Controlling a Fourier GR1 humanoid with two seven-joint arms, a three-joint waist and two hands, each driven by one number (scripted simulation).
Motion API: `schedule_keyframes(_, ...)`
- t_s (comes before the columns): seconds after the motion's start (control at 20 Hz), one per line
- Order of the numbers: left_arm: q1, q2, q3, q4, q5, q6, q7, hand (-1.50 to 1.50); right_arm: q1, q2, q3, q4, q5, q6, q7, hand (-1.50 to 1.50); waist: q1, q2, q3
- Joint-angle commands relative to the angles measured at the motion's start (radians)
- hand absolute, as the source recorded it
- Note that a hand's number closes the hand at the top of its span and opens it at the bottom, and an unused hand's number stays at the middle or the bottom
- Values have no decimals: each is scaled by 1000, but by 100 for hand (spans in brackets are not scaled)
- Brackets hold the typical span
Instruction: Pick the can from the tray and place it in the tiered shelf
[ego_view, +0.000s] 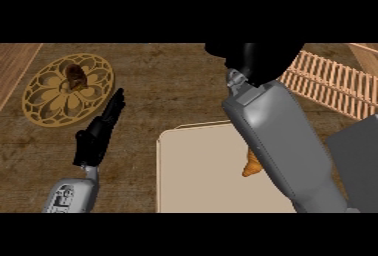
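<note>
No can shows anywhere in the head view. My right forearm runs up across the beige tray, and my right hand is a dark mass at the top, just left of the wooden slatted tiered shelf. Anything it may hold is hidden. An orange item on the tray peeks out from under the forearm. My left hand rests open left of the tray, fingers straight and pointing up, touching nothing.
A round golden patterned plate lies at the upper left with a small brown item on it. A grey block stands at the right edge, below the shelf. Dark wooden counter surrounds the tray.
</note>
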Motion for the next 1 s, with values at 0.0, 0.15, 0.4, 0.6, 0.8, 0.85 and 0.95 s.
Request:
schedule_keyframes(0.0, -1, 15, 20, 22, 10, -9, -25, 0, -76, 1, -73, 13, 85, 126, 169, 150, -4, 3, 0)
schedule_keyframes(0.15, -19, 28, 31, 22, 25, -29, -6, 0, -108, 13, -109, -2, 108, 154, 164, 150, 0, 3, 0)
schedule_keyframes(0.4, 52, -5, -18, -12, -16, 1, -44, 0, -148, -59, -231, 27, 136, 177, 61, 150, 4, 5, 1)
schedule_keyframes(0.6, 76, 5, -12, -38, -8, -8, -47, 0, -177, -82, -276, -4, 185, 215, 36, 150, 4, 3, 1)
schedule_keyframes(0.8, 26, -20, -24, -13, -18, 5, -17, 0, -161, -83, -302, 19, 207, 213, -9, 150, 2, 5, 1)
schedule_keyframes(0.85, 44, 13, 2, -52, 9, -23, -6, 0, -166, -113, -328, 2, 174, 237, -60, 150, 4, 4, 1)
schedule_keyframes(0.95, -14, -9, 2, 58, -25, 13, -60, 0, -140, -135, -336, -14, 166, 234, -105, 150, -4, 6, 1)
